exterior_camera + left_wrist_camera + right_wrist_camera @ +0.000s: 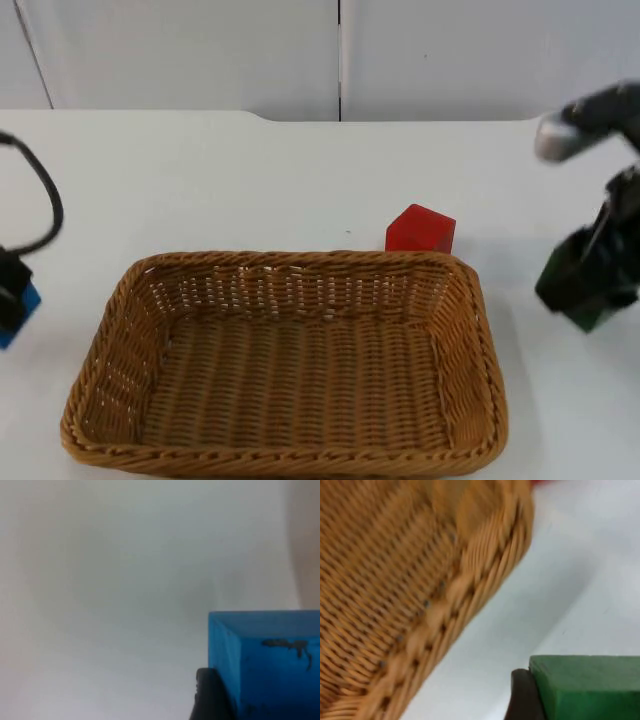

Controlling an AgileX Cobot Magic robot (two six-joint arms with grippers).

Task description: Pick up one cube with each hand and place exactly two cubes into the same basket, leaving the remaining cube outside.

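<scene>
Two cubes are up in our grippers and the wicker basket (285, 360) sits nearest us, wide and with nothing in it yet. Off its left side, our left gripper (12, 290) is clamped on the blue cube (20, 312), and the left wrist view confirms it: the blue cube (265, 665) is pressed against a black fingertip (210, 695) with bare white table (200, 180) beyond. Off the basket's right side, our right gripper (590, 280) is closed on the green cube (592, 318); in the right wrist view the green cube (585, 685) rides against its fingertip, with the woven rim of the basket (445, 605) close by.

Farther back, the red cube (420, 229) rests on the table just behind the basket's far right corner. That one stays out, we'd say.

So we judge the step in hand to be carrying both cubes over the rim. To do it well, we bring each arm inward high enough to pass over the woven wall, stop well inside it, then lower before letting go, so neither cube bounces out. We keep the right arm toward the near side, away from the red cube, so it isn't nudged.
</scene>
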